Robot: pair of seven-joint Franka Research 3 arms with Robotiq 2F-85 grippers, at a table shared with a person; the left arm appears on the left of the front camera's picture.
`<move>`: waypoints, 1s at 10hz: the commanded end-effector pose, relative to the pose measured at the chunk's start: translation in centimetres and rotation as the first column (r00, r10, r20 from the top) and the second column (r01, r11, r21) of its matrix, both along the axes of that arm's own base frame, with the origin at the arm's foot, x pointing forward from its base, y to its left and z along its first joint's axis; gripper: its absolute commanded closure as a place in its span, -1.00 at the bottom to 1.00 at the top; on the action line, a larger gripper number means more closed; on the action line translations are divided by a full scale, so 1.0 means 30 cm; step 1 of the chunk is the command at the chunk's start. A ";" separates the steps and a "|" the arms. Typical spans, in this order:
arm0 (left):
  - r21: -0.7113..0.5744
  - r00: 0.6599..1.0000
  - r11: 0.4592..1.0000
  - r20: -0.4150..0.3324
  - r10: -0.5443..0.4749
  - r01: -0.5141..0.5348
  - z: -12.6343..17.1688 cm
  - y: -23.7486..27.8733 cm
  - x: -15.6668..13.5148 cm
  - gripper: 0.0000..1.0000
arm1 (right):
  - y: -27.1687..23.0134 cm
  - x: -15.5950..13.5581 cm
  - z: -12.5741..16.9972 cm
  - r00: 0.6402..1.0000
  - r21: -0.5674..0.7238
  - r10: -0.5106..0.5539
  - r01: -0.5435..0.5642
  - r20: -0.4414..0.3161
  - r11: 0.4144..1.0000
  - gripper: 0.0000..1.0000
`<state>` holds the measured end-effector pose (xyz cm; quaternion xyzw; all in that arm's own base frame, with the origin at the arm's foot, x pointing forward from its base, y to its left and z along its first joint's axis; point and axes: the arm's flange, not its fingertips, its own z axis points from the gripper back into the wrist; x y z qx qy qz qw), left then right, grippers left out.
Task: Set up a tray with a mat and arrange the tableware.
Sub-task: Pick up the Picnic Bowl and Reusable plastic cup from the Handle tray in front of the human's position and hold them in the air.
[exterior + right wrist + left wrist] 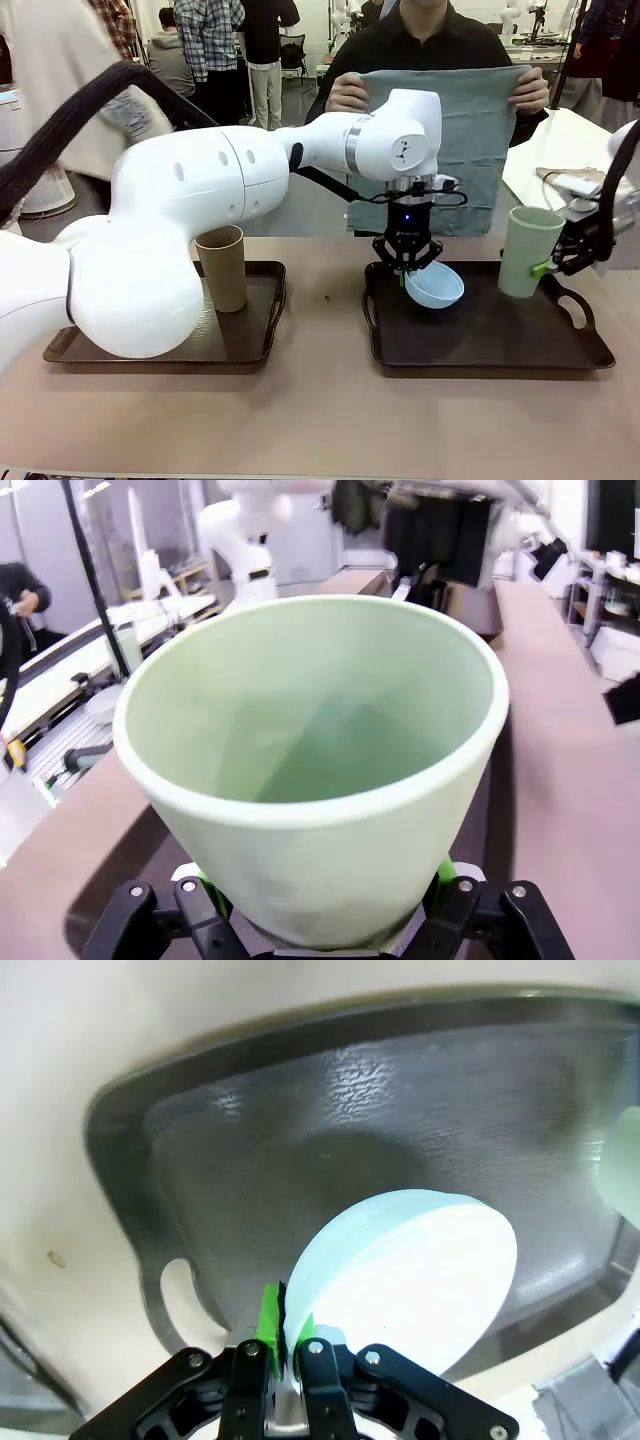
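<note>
On table (320, 420), left arm (200, 190) half-hides left tray (265, 330).

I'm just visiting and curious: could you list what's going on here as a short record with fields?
Left gripper: pinching light blue bowl by its rim, over right tray
Right gripper: around pale green cup; grip unclear
Left tray: brown cup
Person: holding up a cloth
</note>
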<state>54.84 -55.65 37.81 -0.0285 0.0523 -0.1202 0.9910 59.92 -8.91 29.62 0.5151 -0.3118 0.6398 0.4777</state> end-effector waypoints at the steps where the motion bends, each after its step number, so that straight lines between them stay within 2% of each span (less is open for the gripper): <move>1: -0.016 0.997 1.000 0.079 -0.001 0.003 0.156 0.050 -0.036 1.00 | -0.005 -0.089 0.164 0.995 0.022 -0.100 0.100 0.009 0.995 0.49; 4: -0.030 0.981 1.000 0.195 0.011 -0.005 0.416 0.061 -0.138 1.00 | 0.021 -0.182 0.360 0.990 -0.008 -0.120 0.121 0.074 0.993 0.49; 7: -0.072 0.956 0.996 0.286 0.067 -0.049 0.624 0.073 -0.243 1.00 | 0.057 -0.245 0.489 0.989 -0.048 -0.109 0.114 0.103 0.992 0.49; 8: -0.088 0.975 0.996 0.221 0.000 0.020 0.583 0.014 -0.138 1.00 | 0.053 -0.251 0.499 0.989 -0.067 -0.085 0.093 0.118 0.993 0.49; 10: -0.088 0.975 0.996 0.221 0.000 0.020 0.583 0.014 -0.138 1.00 | 0.033 -0.214 0.485 0.990 -0.021 -0.083 0.086 0.112 0.996 0.49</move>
